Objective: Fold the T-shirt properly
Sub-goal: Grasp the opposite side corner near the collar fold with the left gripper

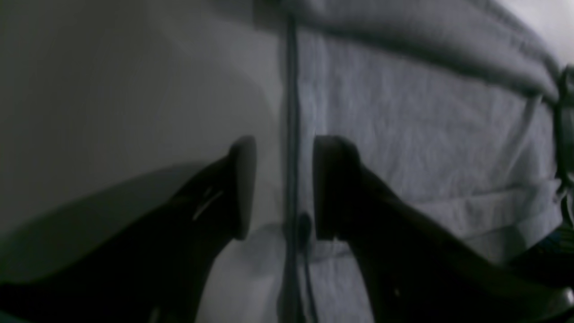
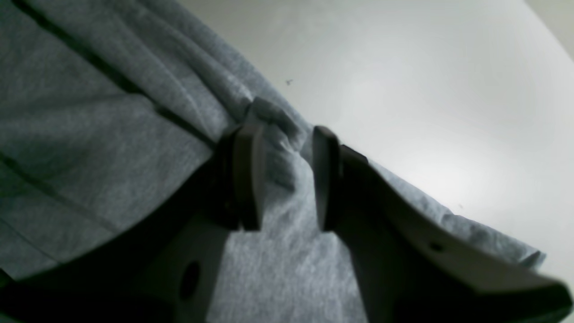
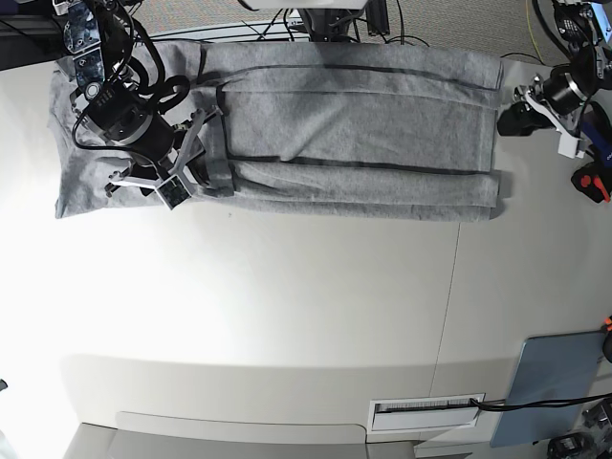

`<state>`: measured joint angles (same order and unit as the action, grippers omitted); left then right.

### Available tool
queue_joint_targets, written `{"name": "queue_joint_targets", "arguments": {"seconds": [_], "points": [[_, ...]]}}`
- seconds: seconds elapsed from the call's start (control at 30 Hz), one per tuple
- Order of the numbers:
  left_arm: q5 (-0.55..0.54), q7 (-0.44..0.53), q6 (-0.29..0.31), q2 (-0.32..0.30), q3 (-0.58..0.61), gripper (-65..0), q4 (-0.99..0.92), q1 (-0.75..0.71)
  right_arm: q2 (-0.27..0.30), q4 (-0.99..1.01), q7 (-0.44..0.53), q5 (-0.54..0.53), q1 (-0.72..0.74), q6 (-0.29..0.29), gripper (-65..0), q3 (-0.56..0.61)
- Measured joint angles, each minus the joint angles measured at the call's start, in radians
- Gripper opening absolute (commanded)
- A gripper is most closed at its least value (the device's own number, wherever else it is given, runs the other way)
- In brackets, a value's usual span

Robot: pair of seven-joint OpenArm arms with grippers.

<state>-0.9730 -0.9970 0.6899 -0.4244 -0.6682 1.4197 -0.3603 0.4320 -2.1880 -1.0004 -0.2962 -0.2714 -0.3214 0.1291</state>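
T-shirt (image 3: 354,134): heather-grey, lying flat as a long band across the far part of the white surface (image 3: 287,316), long axis running side to side in the base view, both long edges already turned inward.

Right gripper (image 2: 282,179): at the band's bunched end on the base view's left, directly over the cloth; jaws narrowly apart, a raised ridge of grey fabric standing between them, not visibly pinched.

Left gripper (image 1: 284,186): at the opposite end, on the base view's right; jaws narrowly apart, holding nothing, straddling the garment's edge with bare surface to one side and cloth to the other.

Relation governing the coming move: garment stretched between the two arms, each gripper at one short end, the right already over fabric but the left judged the readier to grasp.

Surroundings: cables (image 3: 335,24) behind the shirt, a blue-grey pad (image 3: 550,382) at the near corner, a labelled white strip (image 3: 426,409) along the near edge.
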Motion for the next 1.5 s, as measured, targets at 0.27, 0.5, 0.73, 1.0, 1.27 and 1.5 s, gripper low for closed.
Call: {"name": "queue_joint_targets", "arguments": {"seconds": [0.27, 0.5, 0.73, 1.0, 1.27, 1.5], "points": [[-0.036, 0.002, 0.000, -0.001, 0.000, -42.8, 0.002, -0.059, 0.000, 0.000, 0.002, 0.000, 0.000, 0.000, -46.4, 0.000], [-0.154, -0.077, 0.003, 0.000, 0.000, -42.8, 0.014, -0.072, 0.000, 0.000, 0.006, 0.000, 0.000, 0.000, -46.4, 0.000], [-0.154, -0.077, 0.003, -0.003, 0.000, -42.8, 0.072, -0.072, 0.000, 0.000, 0.006, 0.000, 0.000, 0.000, -46.4, 0.000], [0.074, 0.116, 0.000, -0.002, -0.001, -38.7, 0.074, -0.071, 0.000, 0.000, 0.006, 0.000, 0.000, 0.000, -46.4, 0.000], [0.021, -0.042, 0.000, -0.003, -0.001, -36.8, 0.074, -0.063, 0.000, 0.000, -0.007, 0.000, 0.000, 0.000, -46.4, 0.000], [-0.132, -0.161, 0.004, -0.006, -0.001, -36.8, 0.074, -0.074, 0.000, 0.000, -0.009, 0.000, 0.000, 0.000, -46.4, 0.000]]}}
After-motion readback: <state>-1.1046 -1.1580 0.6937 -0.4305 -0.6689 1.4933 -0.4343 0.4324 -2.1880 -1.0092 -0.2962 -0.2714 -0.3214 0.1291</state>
